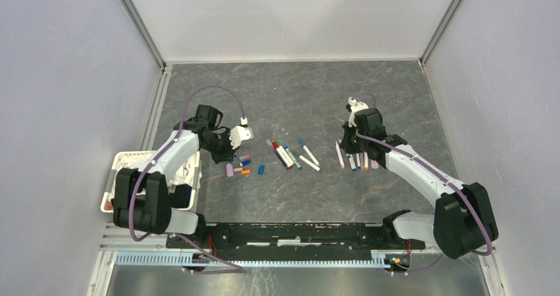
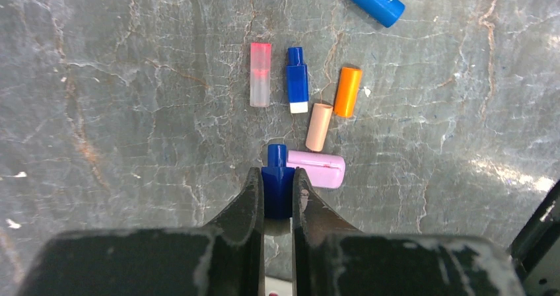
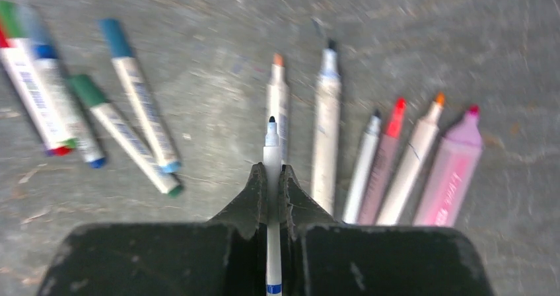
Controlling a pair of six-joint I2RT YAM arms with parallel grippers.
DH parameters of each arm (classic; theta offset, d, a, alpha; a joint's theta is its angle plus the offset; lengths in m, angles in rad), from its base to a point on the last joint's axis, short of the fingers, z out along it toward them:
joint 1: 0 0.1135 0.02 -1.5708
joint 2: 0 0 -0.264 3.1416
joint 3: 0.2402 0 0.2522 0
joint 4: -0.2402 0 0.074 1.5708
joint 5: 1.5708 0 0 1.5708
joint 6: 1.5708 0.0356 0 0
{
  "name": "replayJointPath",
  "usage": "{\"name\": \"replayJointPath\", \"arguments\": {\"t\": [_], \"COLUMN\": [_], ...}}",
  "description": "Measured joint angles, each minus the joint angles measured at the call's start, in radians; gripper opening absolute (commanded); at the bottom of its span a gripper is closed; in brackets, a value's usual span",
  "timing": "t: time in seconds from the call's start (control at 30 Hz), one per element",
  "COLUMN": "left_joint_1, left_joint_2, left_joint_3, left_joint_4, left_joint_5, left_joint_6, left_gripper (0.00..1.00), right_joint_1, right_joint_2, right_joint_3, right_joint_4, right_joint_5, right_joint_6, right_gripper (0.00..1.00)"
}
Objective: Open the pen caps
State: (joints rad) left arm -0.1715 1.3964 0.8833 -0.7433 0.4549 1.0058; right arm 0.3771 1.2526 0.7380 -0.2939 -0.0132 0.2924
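My left fingers [image 2: 247, 200] clamp the dark blue cap [image 2: 277, 189] just beside the lilac cap [image 2: 318, 169]; right fingers [image 3: 254, 200] clamp a bared black-tipped pen [image 3: 272, 147], well apart from it. I'd lower both before releasing

Pen caps [image 1: 245, 172] left on the table [image 1: 297, 104], capped pens [image 1: 284, 154] centre, uncapped pens [image 1: 354, 162] right, basket [image 1: 125, 156] far left
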Motion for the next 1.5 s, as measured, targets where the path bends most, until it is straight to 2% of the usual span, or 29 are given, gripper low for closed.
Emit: {"name": "replayJointPath", "arguments": {"t": [0.13,0.2,0.4,0.43,0.67,0.73,0.8,0.87,1.2,1.33,1.5], "left_joint_1": [0.000,0.000,0.000,0.000,0.000,0.000,0.000,0.000,0.000,0.000,0.000], "left_joint_2": [0.051,0.080,0.120,0.120,0.120,0.115,0.104,0.089,0.037,-0.006,-0.111], "left_joint_3": [-0.032,-0.040,-0.047,-0.047,-0.039,-0.021,0.014,0.071,0.440,0.497,0.495], "left_joint_4": [0.077,0.103,0.134,0.134,0.095,0.062,0.024,-0.023,-0.180,-0.179,-0.113], "left_joint_5": [-0.019,-0.033,-0.035,-0.035,-0.002,0.009,0.024,0.042,0.070,0.034,-0.046], "left_joint_6": [-0.046,-0.066,-0.090,-0.091,-0.092,-0.092,-0.094,-0.102,-0.197,-0.264,-0.351], "left_gripper": [0.08,0.17,0.35,0.44,0.51,0.73,0.80,0.99,1.00,1.00,1.00], "right_joint_1": [-0.032,-0.033,-0.032,-0.032,-0.032,-0.032,-0.032,-0.032,-0.032,-0.003,0.104], "right_joint_2": [0.000,0.003,0.042,0.055,0.142,0.153,0.159,0.161,0.106,0.071,0.099], "right_joint_3": [-0.068,-0.070,-0.070,-0.070,-0.069,-0.069,-0.069,-0.069,-0.051,0.000,0.075], "right_joint_4": [0.001,0.008,0.062,0.068,0.087,0.096,0.099,0.100,0.095,0.101,0.111], "right_joint_5": [0.077,0.106,0.169,0.176,0.210,0.219,0.223,0.225,0.209,0.176,0.109], "right_joint_6": [0.020,0.023,0.021,0.020,0.014,0.010,0.008,0.006,0.006,-0.005,-0.050], "right_gripper": [0.00,0.00,0.00,0.00,0.26,0.31,0.36,0.39,0.41,0.40,0.37]}}
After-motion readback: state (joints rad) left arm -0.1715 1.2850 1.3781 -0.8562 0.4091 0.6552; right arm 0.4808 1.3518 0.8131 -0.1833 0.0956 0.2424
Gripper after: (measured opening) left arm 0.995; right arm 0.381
